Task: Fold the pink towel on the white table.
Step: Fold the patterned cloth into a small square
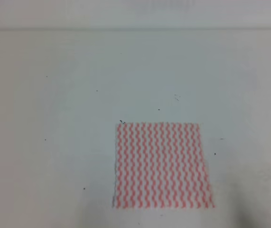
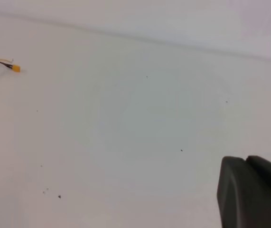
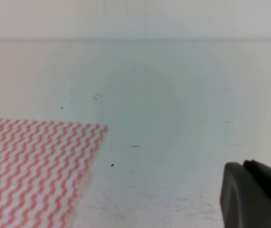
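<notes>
Flat on the table point(image 1: 54, 118) lay the towel point(image 1: 161, 165), untouched; neither gripper's opening could be told.

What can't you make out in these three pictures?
- Left gripper: left wrist view's corner cuts it off, so whether its fingers are open is unclear.
- Right gripper: likewise in the right wrist view.
- Thin pink-and-white zigzag towel: that view's left and bottom edges crop it.
- Small yellow-tipped wire: left edge crops it; too small to identify.
</notes>
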Robot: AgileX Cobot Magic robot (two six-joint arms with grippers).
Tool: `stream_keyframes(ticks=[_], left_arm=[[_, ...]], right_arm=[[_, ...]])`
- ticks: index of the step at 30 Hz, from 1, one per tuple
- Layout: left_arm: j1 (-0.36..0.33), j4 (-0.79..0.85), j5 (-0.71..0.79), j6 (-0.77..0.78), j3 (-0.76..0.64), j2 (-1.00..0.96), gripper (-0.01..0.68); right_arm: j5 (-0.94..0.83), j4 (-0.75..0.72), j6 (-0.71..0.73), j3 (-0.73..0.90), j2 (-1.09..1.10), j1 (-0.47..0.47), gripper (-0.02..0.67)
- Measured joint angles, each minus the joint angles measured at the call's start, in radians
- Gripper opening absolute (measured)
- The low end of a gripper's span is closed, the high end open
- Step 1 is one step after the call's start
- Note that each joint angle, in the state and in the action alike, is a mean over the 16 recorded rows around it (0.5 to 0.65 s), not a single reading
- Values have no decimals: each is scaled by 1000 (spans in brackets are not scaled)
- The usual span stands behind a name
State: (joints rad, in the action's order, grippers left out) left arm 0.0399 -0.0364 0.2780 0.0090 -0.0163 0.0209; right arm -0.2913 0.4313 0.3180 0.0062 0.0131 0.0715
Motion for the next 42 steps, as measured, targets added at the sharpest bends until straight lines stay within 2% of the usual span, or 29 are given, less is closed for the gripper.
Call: stream_keyframes(ticks=[8,16,22,33,38,42], left_arm=[[0,7,-19,-14,1,-3,-6],[0,-47,-91,-110,0,-2,-5],[0,-122,-187,-211,0,-2,-5],[0,-192,-288,-280,-2,3,-5],[0,-212,-275,-278,-2,4,-5],[0,-233,-240,-276,10,-3,-5]], right_arm=[[-1,0,0,-3,-4,0,-18],[29,54,-1,-3,-4,0,-18],[89,222,-1,-3,-6,0,-18],[166,662,14,-4,-6,0,-18],[173,759,29,-4,-3,0,-18],[174,781,41,-11,-6,0,-18]])
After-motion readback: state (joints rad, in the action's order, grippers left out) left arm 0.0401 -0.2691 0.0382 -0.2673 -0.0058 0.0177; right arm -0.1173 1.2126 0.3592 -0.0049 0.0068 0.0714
